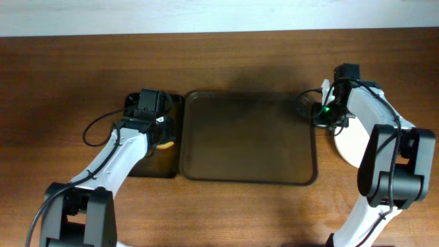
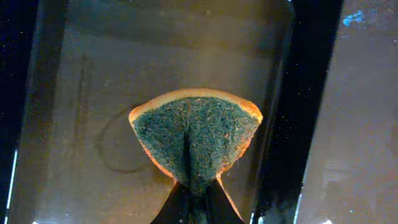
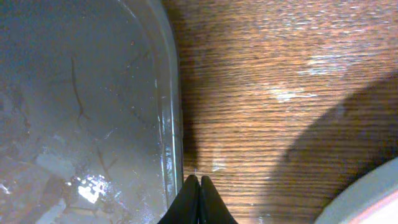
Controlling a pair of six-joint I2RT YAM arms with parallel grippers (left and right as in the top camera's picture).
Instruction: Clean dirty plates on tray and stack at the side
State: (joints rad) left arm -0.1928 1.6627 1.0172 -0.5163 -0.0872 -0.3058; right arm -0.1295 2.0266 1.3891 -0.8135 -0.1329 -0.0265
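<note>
Left claw [image 2: 198, 190]: clamped on the sponge [image 2: 199, 127], hanging over the black tray [image 2: 81, 74].
Sponge: green scouring face with an orange edge, pinched into a fan shape between the fingers.
Black tray: narrow, lying on the tabletop [image 1: 68, 82] just beside the left rim of the tray [image 1: 247, 137].
Tray: dark brown, rounded corners, mid-tabletop between the two arms.
Right claw [image 3: 198, 180]: fingers pressed together with nothing between them, over bare wood just beside the tray's right rim, near its far corner.
Plates [image 1: 346, 144]: white, on the tabletop just right of the tray, off it, mostly hidden under the right arm; their number cannot be told.
</note>
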